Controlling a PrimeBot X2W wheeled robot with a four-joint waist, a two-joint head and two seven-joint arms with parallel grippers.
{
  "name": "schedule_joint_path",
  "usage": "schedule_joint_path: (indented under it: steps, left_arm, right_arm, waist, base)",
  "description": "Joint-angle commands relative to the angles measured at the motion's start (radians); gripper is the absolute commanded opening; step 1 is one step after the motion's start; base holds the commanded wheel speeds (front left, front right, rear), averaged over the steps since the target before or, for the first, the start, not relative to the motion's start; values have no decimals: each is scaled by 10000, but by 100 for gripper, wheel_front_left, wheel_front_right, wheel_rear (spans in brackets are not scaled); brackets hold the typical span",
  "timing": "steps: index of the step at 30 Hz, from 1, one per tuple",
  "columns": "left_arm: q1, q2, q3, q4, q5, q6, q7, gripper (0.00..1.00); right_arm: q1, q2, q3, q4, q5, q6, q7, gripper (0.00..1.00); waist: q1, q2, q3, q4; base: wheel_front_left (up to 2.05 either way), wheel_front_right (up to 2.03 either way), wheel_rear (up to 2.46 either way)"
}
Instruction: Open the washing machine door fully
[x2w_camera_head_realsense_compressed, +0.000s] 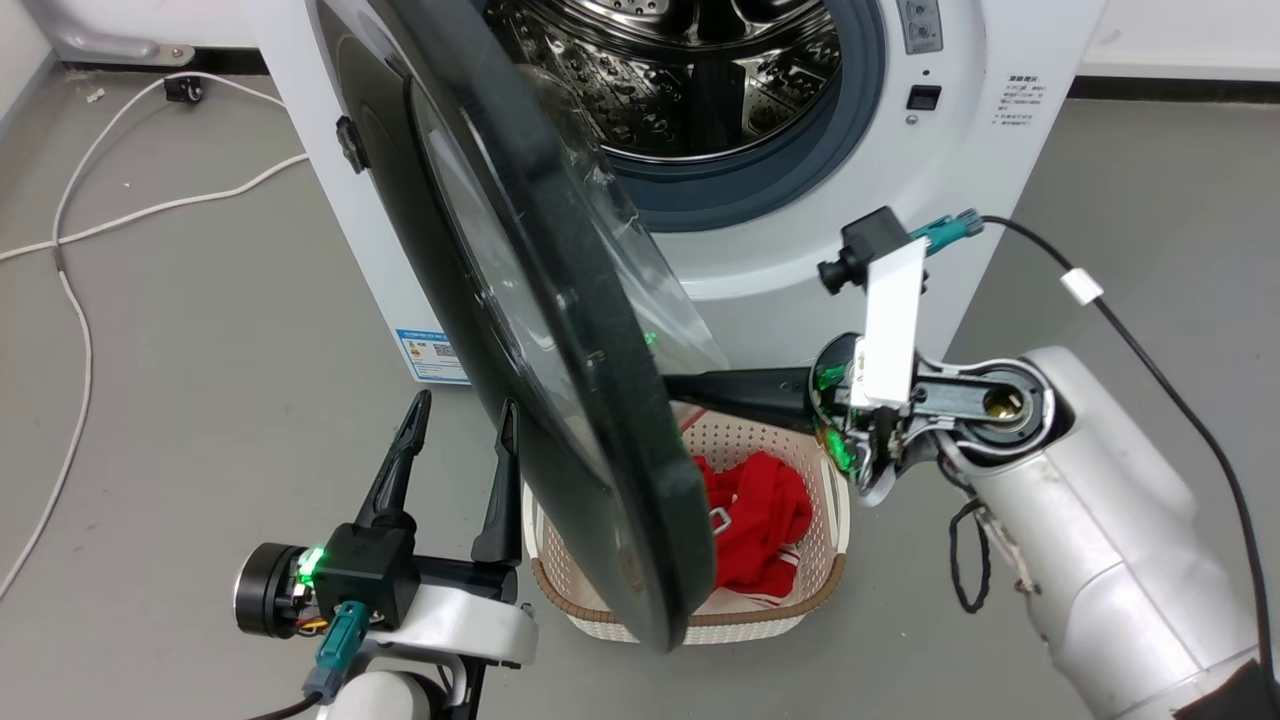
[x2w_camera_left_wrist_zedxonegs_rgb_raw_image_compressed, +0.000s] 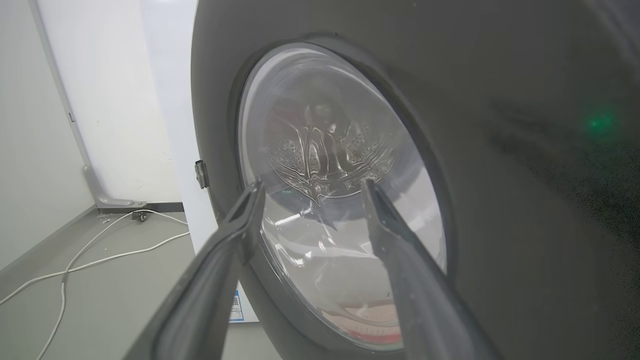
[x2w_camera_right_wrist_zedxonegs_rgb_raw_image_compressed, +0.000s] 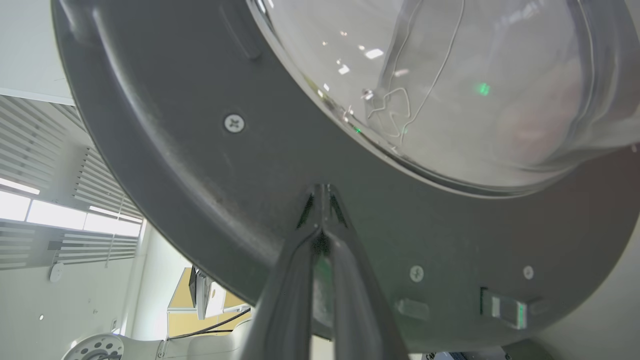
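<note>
The white washing machine (x2w_camera_head_realsense_compressed: 800, 270) stands at the top with its steel drum (x2w_camera_head_realsense_compressed: 690, 70) exposed. The washing machine door (x2w_camera_head_realsense_compressed: 560, 330) is swung out towards me, almost edge-on, hinged at its upper left. My right gripper (x2w_camera_head_realsense_compressed: 675, 385) is shut, reaching in from the right. Its tips press on the door's grey inner rim (x2w_camera_right_wrist_zedxonegs_rgb_raw_image_compressed: 225, 200), just below the glass bowl (x2w_camera_right_wrist_zedxonegs_rgb_raw_image_compressed: 450, 90). Nothing is held in the right gripper (x2w_camera_right_wrist_zedxonegs_rgb_raw_image_compressed: 322, 200). My left gripper (x2w_camera_head_realsense_compressed: 465, 410) stands open at the lower left, close to the door's glossy outer face. The left gripper (x2w_camera_left_wrist_zedxonegs_rgb_raw_image_compressed: 312, 187) points at the window (x2w_camera_left_wrist_zedxonegs_rgb_raw_image_compressed: 325, 200).
A beige laundry basket (x2w_camera_head_realsense_compressed: 830, 560) with red clothing (x2w_camera_head_realsense_compressed: 750, 510) sits on the floor under the door's lower edge. White cables (x2w_camera_head_realsense_compressed: 80, 300) trail over the grey floor at left. A blue sticker (x2w_camera_head_realsense_compressed: 430, 355) marks the machine's lower front.
</note>
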Motion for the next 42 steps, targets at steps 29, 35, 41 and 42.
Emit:
schedule_joint_path:
  steps: [29, 35, 41, 42]
  left_arm:
    - [575, -3, 803, 90, 132, -53, -25, 100]
    - [695, -4, 909, 120, 183, -35, -25, 100]
    - [731, -5, 986, 90, 192, -19, -25, 100]
    - [733, -3, 988, 81, 202, -11, -25, 100]
  right_arm:
    - [5768, -708, -2625, -3200, -4878, 0, -10360, 47]
    - [6578, -580, -2928, -3111, -6530, -1, -11478, 100]
    - [7061, -53, -4938, -3752, -10891, -1, -11879, 100]
    - [7110, 107, -5260, -4007, -11580, -1, -11883, 100]
  waist:
    - [1, 0, -498, -721]
    - [1, 0, -580, -805]
    - [1, 0, -615, -868]
    - [1, 0, -611, -869]
  base:
    - [0, 0, 0]
    - [0, 0, 0]
    - [0, 0, 0]
    - [0, 0, 0]
